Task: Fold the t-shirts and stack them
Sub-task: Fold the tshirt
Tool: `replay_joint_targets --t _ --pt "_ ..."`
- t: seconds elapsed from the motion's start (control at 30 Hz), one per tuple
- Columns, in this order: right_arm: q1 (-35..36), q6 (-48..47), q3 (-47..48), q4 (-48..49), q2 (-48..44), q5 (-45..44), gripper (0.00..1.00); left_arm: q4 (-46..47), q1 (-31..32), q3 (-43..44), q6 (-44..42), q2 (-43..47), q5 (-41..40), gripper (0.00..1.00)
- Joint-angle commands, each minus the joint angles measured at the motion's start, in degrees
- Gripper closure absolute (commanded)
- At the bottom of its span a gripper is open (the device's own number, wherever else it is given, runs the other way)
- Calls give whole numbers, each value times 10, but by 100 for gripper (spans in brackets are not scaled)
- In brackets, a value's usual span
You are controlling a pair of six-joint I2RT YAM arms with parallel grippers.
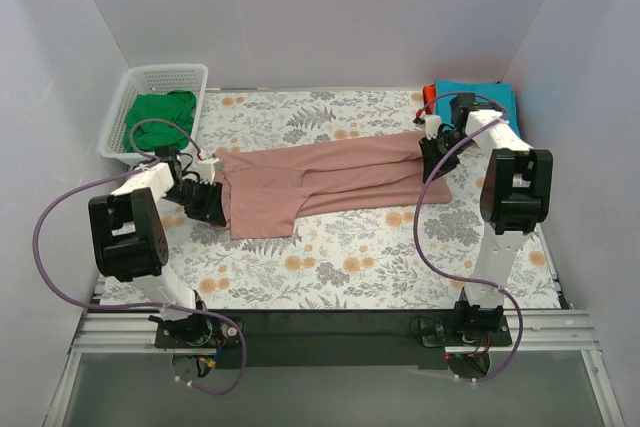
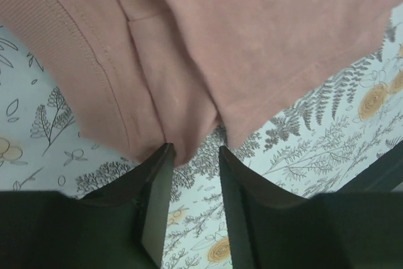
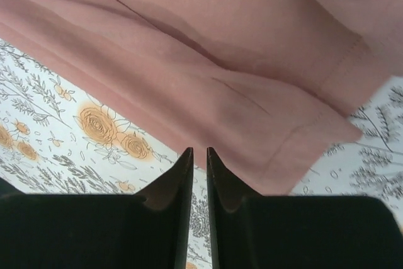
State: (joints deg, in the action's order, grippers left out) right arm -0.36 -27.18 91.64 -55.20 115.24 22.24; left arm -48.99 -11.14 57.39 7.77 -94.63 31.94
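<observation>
My left gripper (image 2: 194, 150) is hovering with jaws moderately parted and my right gripper (image 3: 199, 150) with only a narrow slit. Neither is clamping anything, each sitting just at one end of the dusty-pink cotton t-shirt (image 1: 320, 177), which is lying in a long, lengthwise-folded band across the middle of the floral-patterned table cloth (image 1: 330, 267). I am judging the fold to be half done: the next move is calling for a fresh pinch on one end, carrying it over the other.
</observation>
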Motion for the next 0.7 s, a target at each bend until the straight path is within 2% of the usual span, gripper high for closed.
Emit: replay_joint_targets --t 0.0,0.23,0.5,0.57,0.67 --pt "3 12 9 23 29 -17 81 35 0 25 22 -40 -6 69" --pt "3 -1 -76 72 29 -69 81 38 1 -21 1 -57 -58 82" --pt "3 -26 -171 91 -40 -100 75 29 1 -74 -11 -19 -58 85" --pt "3 -24 -151 88 -61 -109 71 21 1 -70 -6 3 -47 82" --pt "24 -2 -71 65 -99 -62 65 -21 -1 -14 11 65 1 67"
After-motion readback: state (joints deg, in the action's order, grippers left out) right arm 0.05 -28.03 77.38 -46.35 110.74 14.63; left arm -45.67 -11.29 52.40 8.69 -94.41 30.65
